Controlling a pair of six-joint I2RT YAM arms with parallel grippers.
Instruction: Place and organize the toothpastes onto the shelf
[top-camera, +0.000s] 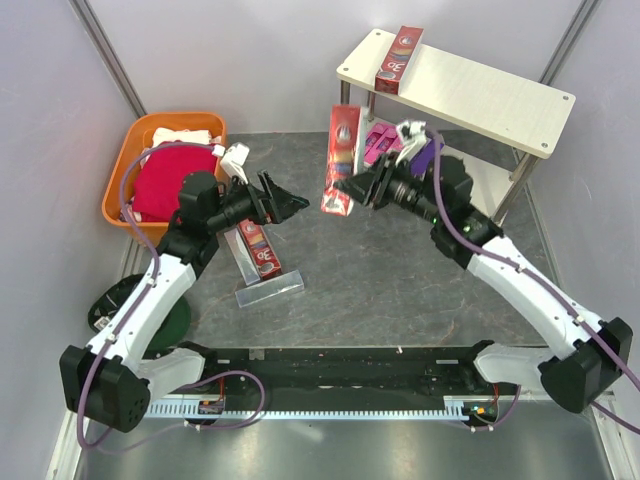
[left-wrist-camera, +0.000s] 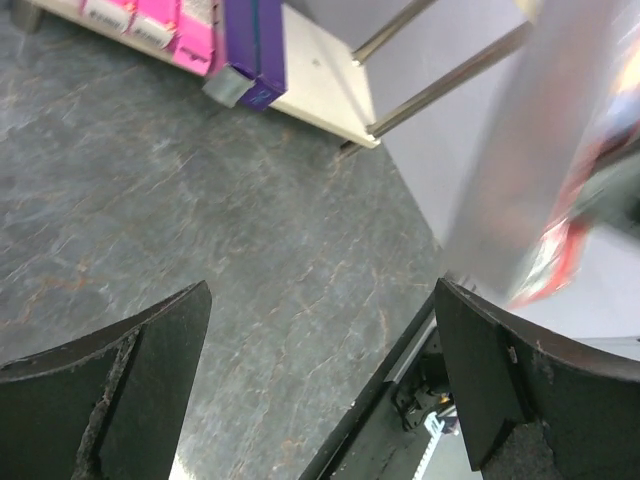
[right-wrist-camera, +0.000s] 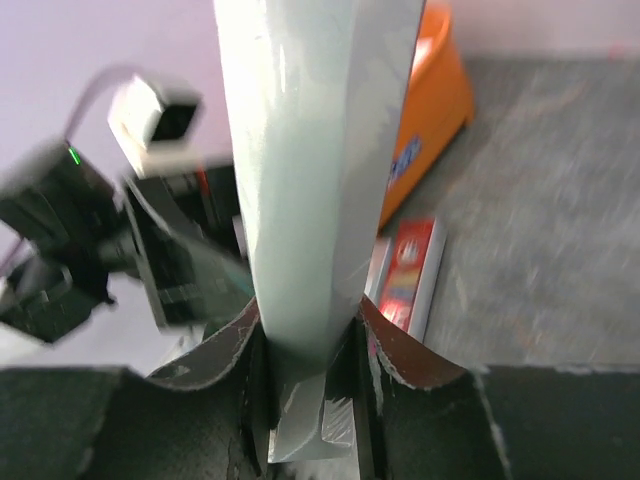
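Note:
My right gripper is shut on a dark red and silver-grey toothpaste carton and holds it upright above the table, left of the shelf. In the right wrist view the carton stands between the fingers of the gripper. My left gripper is open and empty, pointing at the held carton from close by; its own view shows wide jaws. A dark red carton lies on the top board. Pink cartons and a purple one lie on the lower board.
A dark red carton and a silver-grey one lie on the table under the left arm. An orange basket with red and white cloths stands at the back left. Grey walls close in both sides.

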